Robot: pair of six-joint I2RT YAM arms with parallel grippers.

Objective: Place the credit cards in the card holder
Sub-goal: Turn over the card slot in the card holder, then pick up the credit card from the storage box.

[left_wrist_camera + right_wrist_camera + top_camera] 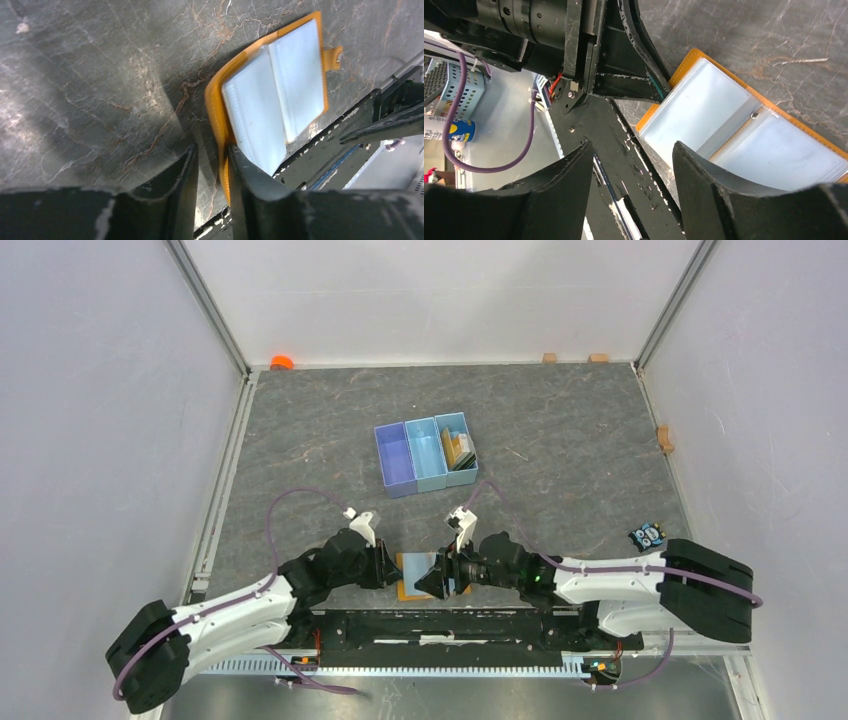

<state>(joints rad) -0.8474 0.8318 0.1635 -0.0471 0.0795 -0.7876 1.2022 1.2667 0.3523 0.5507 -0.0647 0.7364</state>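
Observation:
The card holder [414, 570] lies spread open near the table's front edge, orange-tan outside with pale blue pockets [280, 95] showing. My left gripper [392, 573] sits low at its left side. In the left wrist view its jaws [212, 160] stand a little apart, open, with the wallet's orange edge lying against the right finger [240, 170]. My right gripper [432, 582] hovers at the wallet's right side, open wide [631, 155] with nothing between its fingers and the open card holder [734, 135] just beside it. Credit cards [459, 447] stand in the tray's right compartment.
A blue three-compartment tray [400, 455] sits mid-table, well behind the wallet. A small black-and-blue gadget [647, 535] lies at the right. The black mounting rail [624, 150] runs right along the wallet's near edge. White walls enclose the table.

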